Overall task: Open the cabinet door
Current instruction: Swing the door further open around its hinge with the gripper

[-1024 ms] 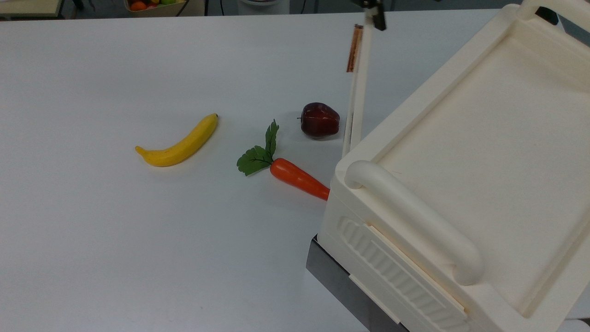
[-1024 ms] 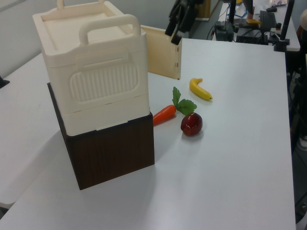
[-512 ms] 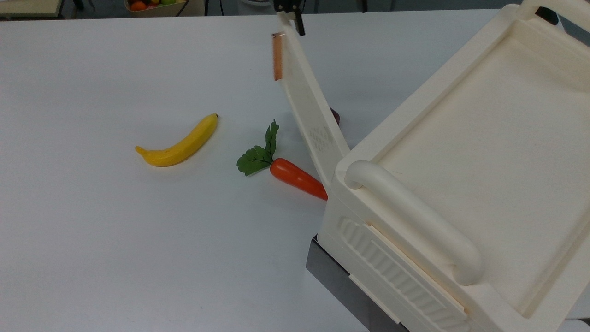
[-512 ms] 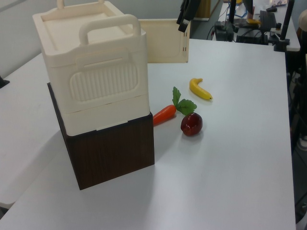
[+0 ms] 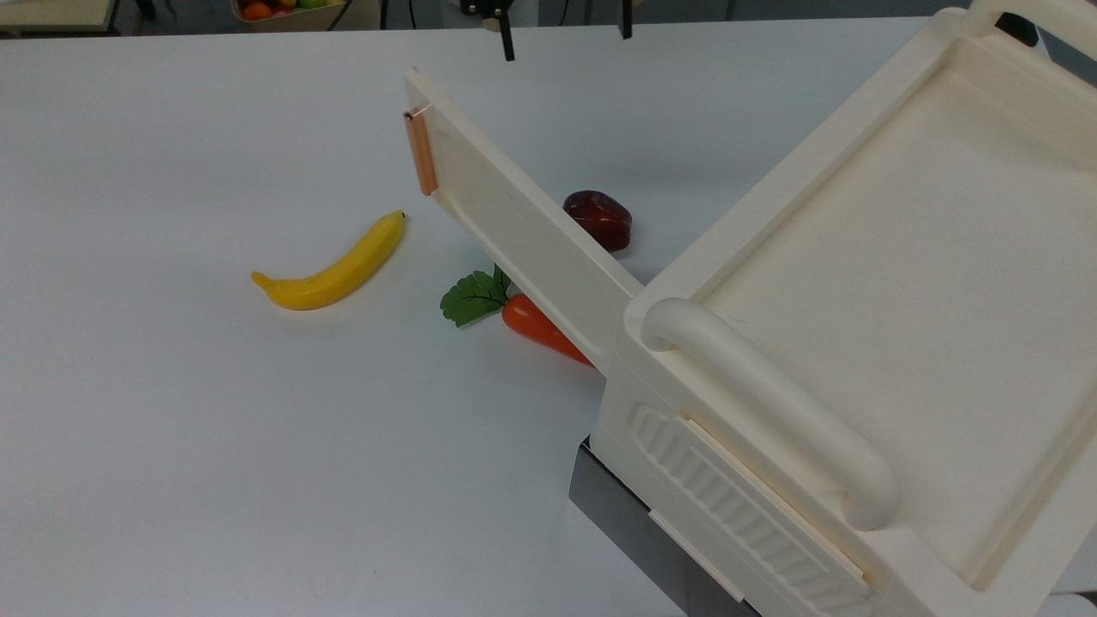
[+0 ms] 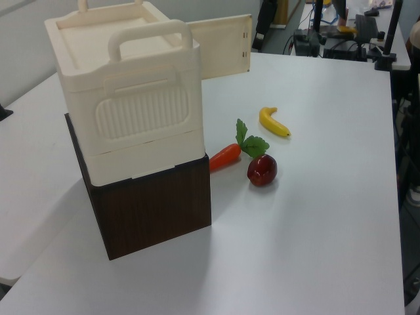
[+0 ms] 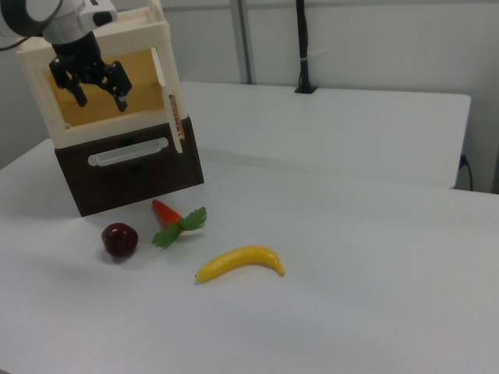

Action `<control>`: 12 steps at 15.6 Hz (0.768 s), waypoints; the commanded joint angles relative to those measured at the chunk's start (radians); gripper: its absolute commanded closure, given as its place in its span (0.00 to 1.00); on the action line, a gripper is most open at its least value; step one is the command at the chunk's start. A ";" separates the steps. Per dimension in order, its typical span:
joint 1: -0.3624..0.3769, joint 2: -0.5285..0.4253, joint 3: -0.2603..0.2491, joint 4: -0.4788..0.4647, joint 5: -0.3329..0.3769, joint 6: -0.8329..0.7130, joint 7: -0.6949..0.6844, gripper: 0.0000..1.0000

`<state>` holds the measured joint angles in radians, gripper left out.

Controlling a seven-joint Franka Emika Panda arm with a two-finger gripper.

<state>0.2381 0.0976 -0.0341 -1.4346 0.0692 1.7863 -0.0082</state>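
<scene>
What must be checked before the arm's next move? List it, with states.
1. Door swung wide from cabinet: ok.
2. Gripper jaws open: ok.
3. Gripper apart from door: ok.
4. Carrot and apple lie on the table below the door, not touching it: ok.
5. Banana clear of door: ok.
6. Cabinet interior free of things: ok.

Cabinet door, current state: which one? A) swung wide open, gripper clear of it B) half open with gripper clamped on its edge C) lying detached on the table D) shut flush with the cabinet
A: the cabinet door stands swung far out from the cabinet, exposing the interior in the right view, and the gripper hangs open in front of the opening, touching nothing.
</scene>
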 commanded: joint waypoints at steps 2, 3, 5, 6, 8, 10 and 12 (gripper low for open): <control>-0.042 -0.010 -0.009 -0.050 -0.049 -0.083 0.077 0.00; -0.057 -0.010 -0.009 -0.056 -0.051 -0.088 0.079 0.00; -0.077 -0.012 -0.010 -0.072 -0.054 -0.120 0.079 0.00; -0.092 -0.013 -0.010 -0.076 -0.058 -0.137 0.077 0.00; -0.120 -0.019 -0.010 -0.098 -0.068 -0.160 0.077 0.00; -0.122 -0.030 -0.021 -0.139 -0.094 -0.163 0.077 0.00; -0.115 -0.056 -0.036 -0.171 -0.097 -0.166 0.077 0.00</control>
<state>0.1063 0.1002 -0.0468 -1.5301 -0.0055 1.6343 0.0485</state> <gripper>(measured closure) 0.000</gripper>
